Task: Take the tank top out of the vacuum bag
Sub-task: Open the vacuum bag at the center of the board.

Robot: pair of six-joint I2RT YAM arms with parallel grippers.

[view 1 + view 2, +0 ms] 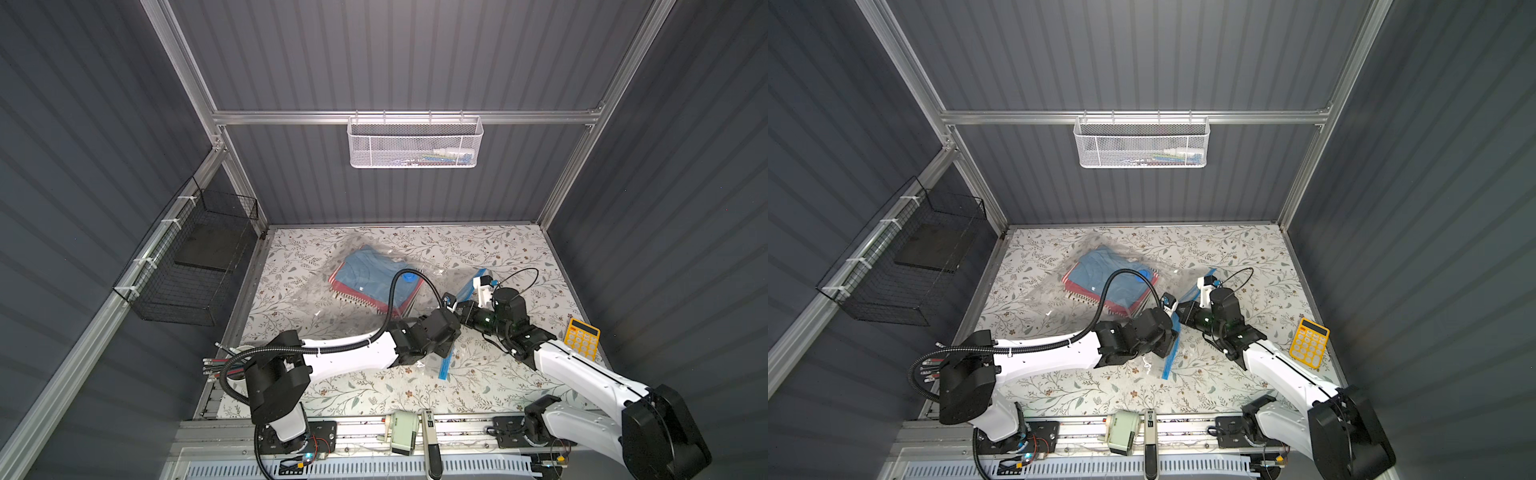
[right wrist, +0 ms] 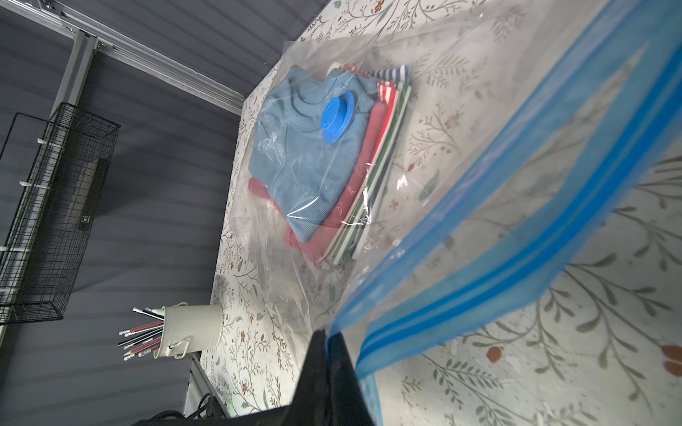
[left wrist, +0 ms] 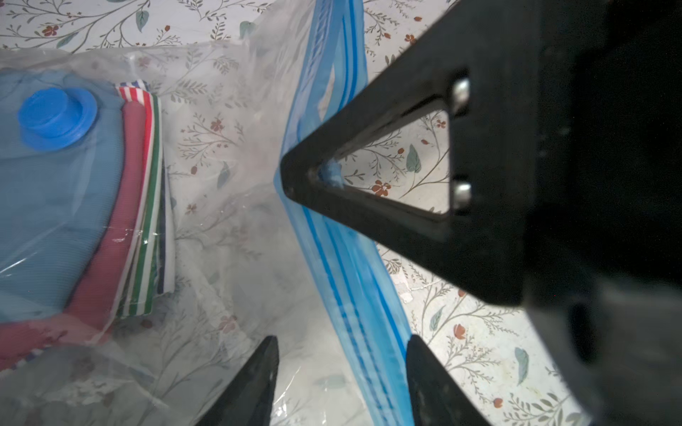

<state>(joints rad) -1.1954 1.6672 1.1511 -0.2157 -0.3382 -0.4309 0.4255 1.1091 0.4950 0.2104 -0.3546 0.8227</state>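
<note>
Long axis of vacuum bag (image 1: pixel 365 286) points at calculator (image 1: pixel 582 338), zip strip (image 1: pixel 444 369) end nearest. On zip strip, right gripper (image 2: pixel 326 343) clamps; left gripper (image 3: pixel 342 337) gapes astride.

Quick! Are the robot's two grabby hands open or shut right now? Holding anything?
Left gripper: jaws open, astride the vacuum bag's blue zip strip.
Right gripper: jaws shut on that zip strip.
</note>
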